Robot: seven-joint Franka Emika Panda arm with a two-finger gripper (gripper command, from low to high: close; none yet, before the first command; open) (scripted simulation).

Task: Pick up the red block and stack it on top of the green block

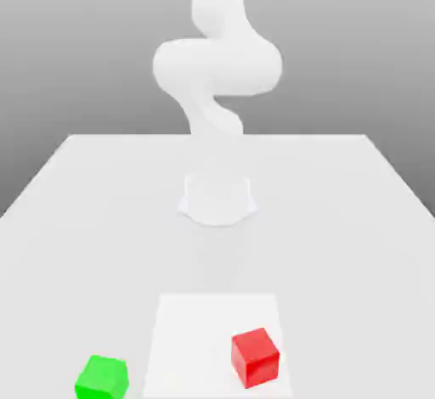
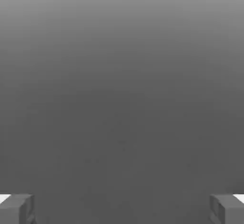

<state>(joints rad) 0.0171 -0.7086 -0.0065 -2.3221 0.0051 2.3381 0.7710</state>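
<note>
Picture's bottom edge cuts off green block (image 1: 102, 378), 2 fingers (image 2: 27, 208).

Bright red on the block (image 1: 255, 357) at lower right, vivid green on the block (image 1: 102, 378) at lower left! Plain white arm (image 1: 217, 66), pale grey counter (image 1: 217, 261), white square (image 1: 191, 346), and grey fingers (image 2: 14, 208)!

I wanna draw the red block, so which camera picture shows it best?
The exterior view shows it best: there you see the red block whole, several faces of it, resting on the white square. In the hand view I can't find the block, just gray background and the gripper's open fingers.
</note>
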